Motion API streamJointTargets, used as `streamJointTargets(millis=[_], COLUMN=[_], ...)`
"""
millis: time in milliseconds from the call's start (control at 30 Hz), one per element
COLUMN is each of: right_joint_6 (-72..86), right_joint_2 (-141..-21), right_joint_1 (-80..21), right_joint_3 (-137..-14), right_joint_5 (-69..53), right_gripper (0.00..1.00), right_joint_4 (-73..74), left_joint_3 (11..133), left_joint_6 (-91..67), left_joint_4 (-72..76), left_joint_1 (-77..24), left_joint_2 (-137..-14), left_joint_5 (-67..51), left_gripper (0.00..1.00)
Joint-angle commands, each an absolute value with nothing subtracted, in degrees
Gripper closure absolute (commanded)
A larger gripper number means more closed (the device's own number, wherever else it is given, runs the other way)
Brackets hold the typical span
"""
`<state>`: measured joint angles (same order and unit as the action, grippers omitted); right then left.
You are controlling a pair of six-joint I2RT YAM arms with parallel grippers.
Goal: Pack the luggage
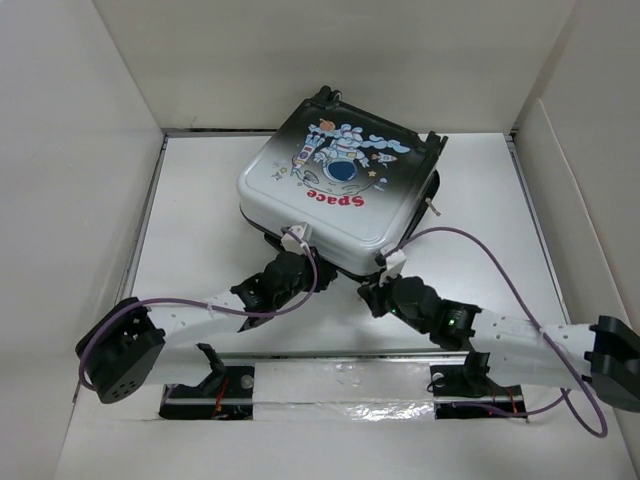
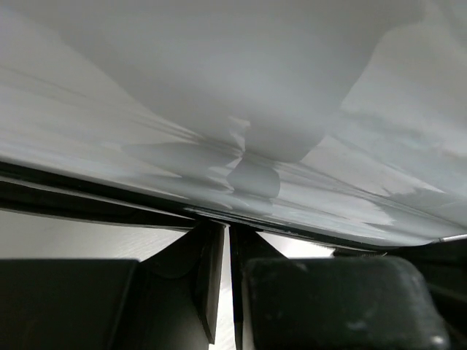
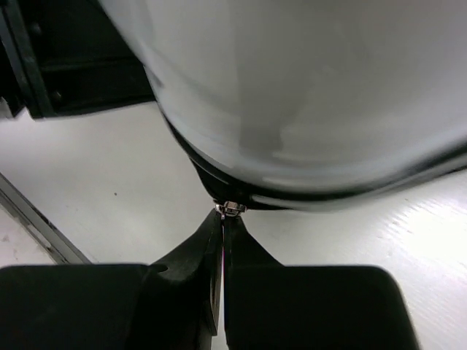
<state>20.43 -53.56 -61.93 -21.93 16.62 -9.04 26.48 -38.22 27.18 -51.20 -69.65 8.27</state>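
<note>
The luggage (image 1: 340, 190) lies flat and closed on the white table, astronaut and red "Space" print facing up. My left gripper (image 1: 298, 248) is at its near edge; in the left wrist view the jaws (image 2: 222, 227) stand almost together, tips against the black zipper band under the pale shell (image 2: 219, 109), with nothing visible between them. My right gripper (image 1: 388, 268) is at the near right corner. In the right wrist view it (image 3: 223, 216) is shut on a small metal zipper pull (image 3: 232, 208) hanging from the black seam below the shell (image 3: 306, 95).
White walls (image 1: 80, 200) enclose the table on the left, back and right. The suitcase's black wheels (image 1: 434, 142) point to the far right. Purple cables (image 1: 480, 250) loop from both wrists. A dark block (image 3: 80, 58) shows at the top left of the right wrist view.
</note>
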Motion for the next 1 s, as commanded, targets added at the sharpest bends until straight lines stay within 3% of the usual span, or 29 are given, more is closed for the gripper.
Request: streamJointTargets(millis=[0, 200, 300, 333, 400, 600, 733, 900, 967], right_joint_6=[27.59, 32.7, 32.26, 32.52, 32.7, 30.51, 29.44, 29.09, 29.09], right_joint_2=[-60.87, -73.2, -76.2, -76.2, -75.67, -76.11, -76.29, -75.85, -73.84], right_joint_1=[-69.24, -70.31, -70.31, -70.31, -70.31, -70.31, -70.31, -70.31, -70.31], right_joint_3=[-27.59, -34.27, -35.07, -34.89, -33.15, -33.31, -33.75, -32.61, -32.08], right_joint_5=[11.77, 25.48, 27.86, 28.38, 28.39, 29.36, 28.65, 27.69, 27.77], right_gripper=[1.0, 1.0, 1.0, 1.0, 1.0, 1.0, 1.0, 1.0, 1.0], right_joint_4=[-11.14, -21.87, -21.27, -20.49, -20.91, -21.45, -21.09, -20.83, -19.78], left_joint_3=[32.43, 32.08, 30.5, 29.71, 29.97, 36.29, 40.6, 37.88, 39.28], left_joint_6=[-37.44, -38.76, -38.41, -37.71, -37.09, -36.21, -38.22, -50.17, -55.45], left_joint_4=[35.51, 34.2, 27.55, 25.33, 17.46, 13.36, 14.93, 27.74, 29.26], left_joint_1=[-53.34, -54.05, -54.05, -53.44, -50.91, -35.7, -24.29, 0.03, 3.59], left_joint_2=[-73.03, -73.49, -67.89, -65.85, -59.72, -46.51, -47.37, -57.18, -61.5], left_joint_5=[8.26, 8.61, 12.03, 15.17, 16.61, 15.65, 15.13, -2.43, -10.08], left_gripper=[0.94, 0.94, 0.74, 0.59, 0.54, 0.47, 0.39, 0.34, 0.34])
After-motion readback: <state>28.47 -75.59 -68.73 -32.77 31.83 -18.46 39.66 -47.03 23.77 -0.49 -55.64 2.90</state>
